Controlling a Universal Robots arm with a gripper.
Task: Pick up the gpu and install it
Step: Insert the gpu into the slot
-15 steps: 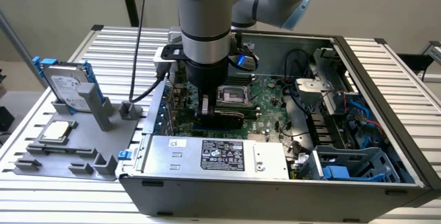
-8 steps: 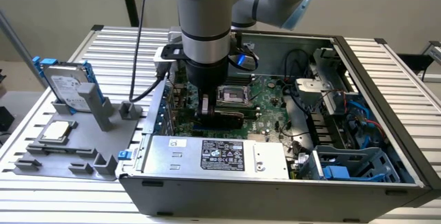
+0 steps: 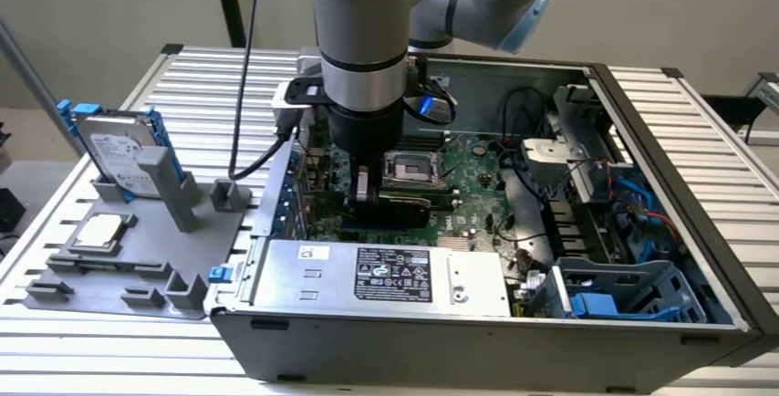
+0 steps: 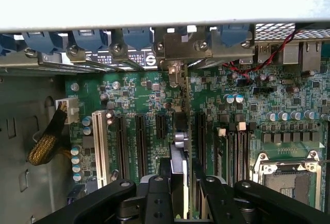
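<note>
Tool (image 4: 181,188) is clamping the gpu (image 4: 179,170) edge-on, holding it upright over the motherboard (image 4: 129,100) slots for insertion.

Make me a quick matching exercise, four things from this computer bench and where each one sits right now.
Things:
1. gpu
2. hard drive
3. CPU chip
4. power supply

Places:
A. upright in the grey holder beside the case
B. along the case's front wall
C. edge-on between the gripper fingers, over the motherboard slots
D. lying flat on the grey holder

Pairs: 1-C, 2-A, 3-D, 4-B
</note>
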